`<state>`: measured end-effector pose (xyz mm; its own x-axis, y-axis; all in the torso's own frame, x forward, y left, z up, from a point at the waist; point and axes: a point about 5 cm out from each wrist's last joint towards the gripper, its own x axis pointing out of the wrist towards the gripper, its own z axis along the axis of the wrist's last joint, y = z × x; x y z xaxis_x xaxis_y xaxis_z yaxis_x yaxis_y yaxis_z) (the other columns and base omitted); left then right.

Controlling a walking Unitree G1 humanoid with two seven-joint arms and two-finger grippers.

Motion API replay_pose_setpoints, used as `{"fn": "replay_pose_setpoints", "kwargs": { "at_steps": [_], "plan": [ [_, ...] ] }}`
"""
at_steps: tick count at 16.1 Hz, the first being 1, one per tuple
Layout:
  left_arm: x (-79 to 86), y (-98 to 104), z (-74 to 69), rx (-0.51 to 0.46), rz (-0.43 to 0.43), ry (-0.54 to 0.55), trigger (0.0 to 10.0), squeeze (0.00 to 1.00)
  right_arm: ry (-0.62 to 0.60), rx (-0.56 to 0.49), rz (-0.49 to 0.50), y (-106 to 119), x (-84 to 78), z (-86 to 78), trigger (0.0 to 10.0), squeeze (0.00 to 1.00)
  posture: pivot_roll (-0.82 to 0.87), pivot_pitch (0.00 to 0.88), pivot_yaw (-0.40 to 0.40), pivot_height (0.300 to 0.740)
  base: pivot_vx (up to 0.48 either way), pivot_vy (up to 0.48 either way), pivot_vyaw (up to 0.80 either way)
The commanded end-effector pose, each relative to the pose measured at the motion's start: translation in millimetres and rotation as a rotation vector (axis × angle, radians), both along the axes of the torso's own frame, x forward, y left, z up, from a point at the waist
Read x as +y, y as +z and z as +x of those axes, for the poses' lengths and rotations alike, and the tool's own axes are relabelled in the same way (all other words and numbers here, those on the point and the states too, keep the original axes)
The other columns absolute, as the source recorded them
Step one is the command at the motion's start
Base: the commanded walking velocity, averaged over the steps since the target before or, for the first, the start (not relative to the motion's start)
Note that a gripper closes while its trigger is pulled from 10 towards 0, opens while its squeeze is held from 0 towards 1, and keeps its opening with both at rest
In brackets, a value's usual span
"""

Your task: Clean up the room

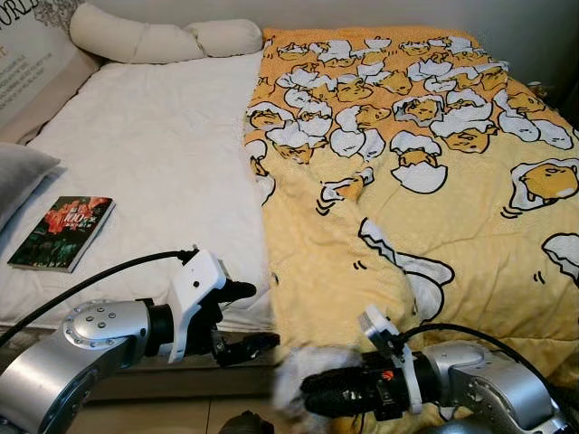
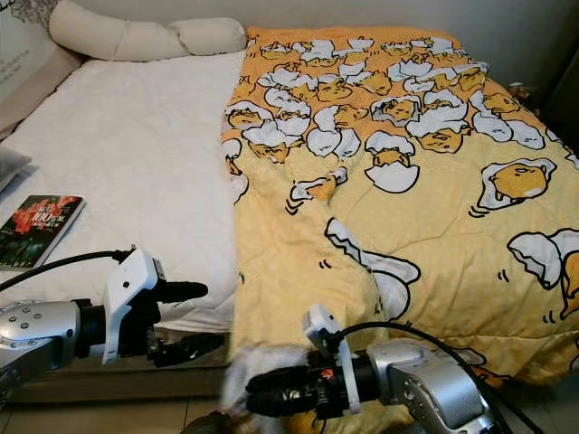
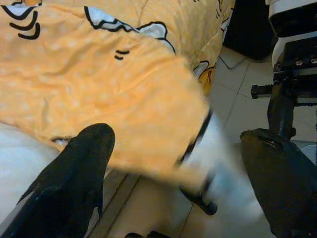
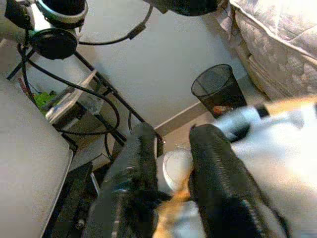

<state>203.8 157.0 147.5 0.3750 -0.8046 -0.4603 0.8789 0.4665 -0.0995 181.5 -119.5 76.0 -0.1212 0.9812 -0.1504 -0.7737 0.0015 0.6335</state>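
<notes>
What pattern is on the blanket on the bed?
The yellow-orange blanket carries cartoon egg yolks in cracked white shells; clearest in the left eye view.

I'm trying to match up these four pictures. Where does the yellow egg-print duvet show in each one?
Left eye view: the yellow duvet covers the bed's right half.
Right eye view: the same, on the right half.
Left wrist view: its orange edge hangs over the bedside, close ahead.
Right wrist view: a blurred pale and orange corner, close up.
Shared landmark: the white mattress beside it.

Bed (image 1: 154, 154), white sheet. Yellow egg-print blanket (image 1: 425, 199) covers its right half; book (image 1: 61, 232) near left edge; long pillow (image 1: 163, 38) at head.
</notes>
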Motion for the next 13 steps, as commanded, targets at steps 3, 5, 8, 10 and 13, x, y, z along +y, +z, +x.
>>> {"fn": "replay_pose_setpoints", "kwargs": {
  "at_steps": [3, 5, 8, 10, 13],
  "plan": [
    [0.3, 2.2, 3.8, -0.031, 0.021, -0.008, 10.0, 0.00, -0.033, -0.084, -0.022, 5.1, 1.7, 3.9, 10.0, 0.00, 0.12, 0.000, 0.092, 0.740, 0.000, 0.000, 0.00],
    [-0.6, 1.9, 5.4, -0.038, 0.022, -0.008, 10.0, 0.00, -0.066, -0.123, -0.093, 0.3, -4.1, 6.9, 10.0, 0.00, 0.12, 0.000, 0.093, 0.740, 0.000, 0.000, 0.00],
    [2.0, -11.3, 27.2, -0.085, 0.062, 0.152, 10.0, 0.00, -0.354, -0.207, -0.195, -1.1, -24.9, 37.3, 10.0, 1.00, 0.11, 0.000, 0.081, 0.740, 0.000, 0.000, 0.00],
    [-0.4, -19.0, 45.0, -0.097, 0.027, 0.275, 10.0, 0.00, -0.553, -0.247, -0.234, -0.8, -34.9, 54.2, 10.0, 1.00, 0.09, 0.000, 0.078, 0.740, 0.000, 0.000, 0.00],
    [-12.6, -19.0, 64.5, -0.175, -0.063, 0.370, 10.0, 0.00, -0.818, -0.338, -0.384, -4.4, -50.2, 70.4, 10.0, 1.00, 0.06, 0.000, 0.075, 0.740, 0.000, 0.000, 0.00]
  ]
}}
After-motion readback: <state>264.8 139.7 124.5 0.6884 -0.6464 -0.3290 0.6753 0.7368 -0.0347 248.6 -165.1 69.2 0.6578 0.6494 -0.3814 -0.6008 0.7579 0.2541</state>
